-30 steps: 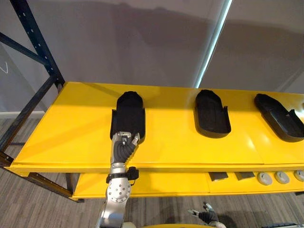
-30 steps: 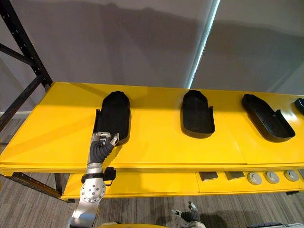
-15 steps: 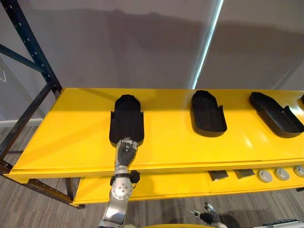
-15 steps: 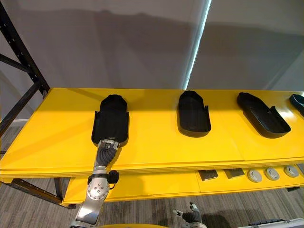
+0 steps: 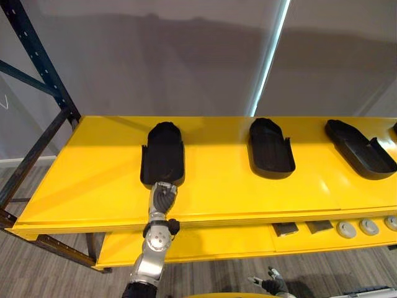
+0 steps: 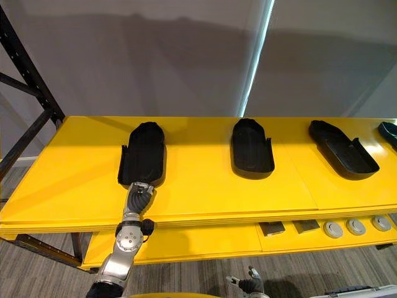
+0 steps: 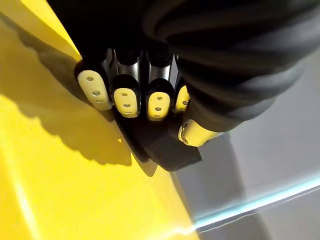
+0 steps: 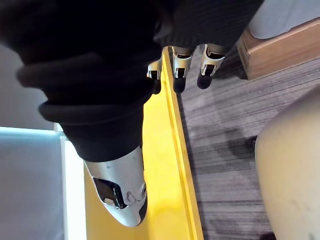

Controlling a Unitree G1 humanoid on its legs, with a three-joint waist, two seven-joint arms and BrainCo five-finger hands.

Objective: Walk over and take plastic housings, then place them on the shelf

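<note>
Plastic housings, four counted, lie in a row along the yellow shelf; left hand rests bent fingers on the leftmost housing's near end, right hand hangs relaxed below the front edge.

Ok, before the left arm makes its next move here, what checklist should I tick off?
1. The leftmost plastic housing lies flat on the yellow shelf: ok.
2. Fingers of the left hand curled at that housing's near end: ok.
3. Hand clear of the housing's near end: cannot tell, the fingertips sit right at it.
4. Gap to the middle housing: ok, well apart.
5. The right hand empty, hanging low with relaxed fingers: ok.
</note>
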